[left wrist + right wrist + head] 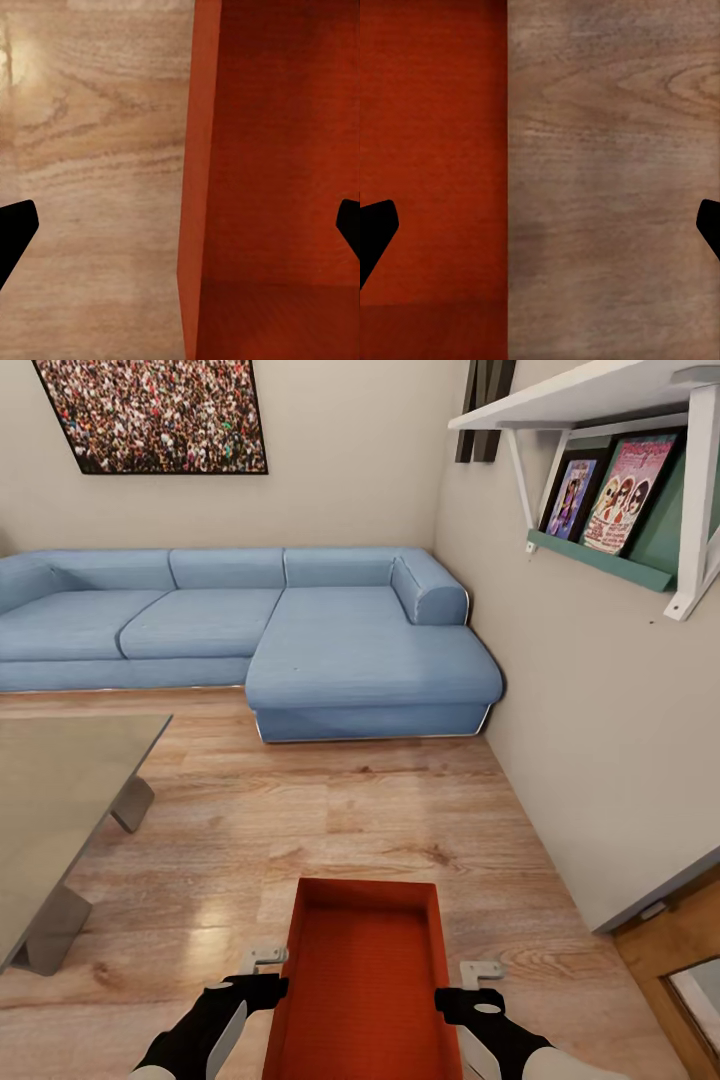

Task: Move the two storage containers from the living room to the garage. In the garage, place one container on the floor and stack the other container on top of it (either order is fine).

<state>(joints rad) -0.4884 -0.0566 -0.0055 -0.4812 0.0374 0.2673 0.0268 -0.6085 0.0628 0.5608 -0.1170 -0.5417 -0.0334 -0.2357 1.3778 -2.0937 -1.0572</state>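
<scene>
Head view: one orange-red storage container point(365, 980) sits low and near, directly in front of the robot, long axis running near to far, over the light wood-plank floor point(300, 810) of the living room. The left gripper point(268, 958) stands at the container's left wall and the right gripper point(478, 970) at its right wall, one arm on each side. Left wrist view: the left gripper point(180, 229) has its jaws spread wide, one dark fingertip point(15, 225) over bare planks, the other over the container's red inside, the wall edge between them. Right wrist view: the right gripper point(540, 229) likewise has its jaws spread, straddling the container's point(431, 150) right wall. No jaw touches the wall. Far side: blue sectional sofa point(290, 630) against the cream wall, framed crowd picture point(155, 415) above it. Left: glass coffee table point(60, 800). Right wall: white shelf point(590, 400) with posters point(625, 495) beneath.
</scene>
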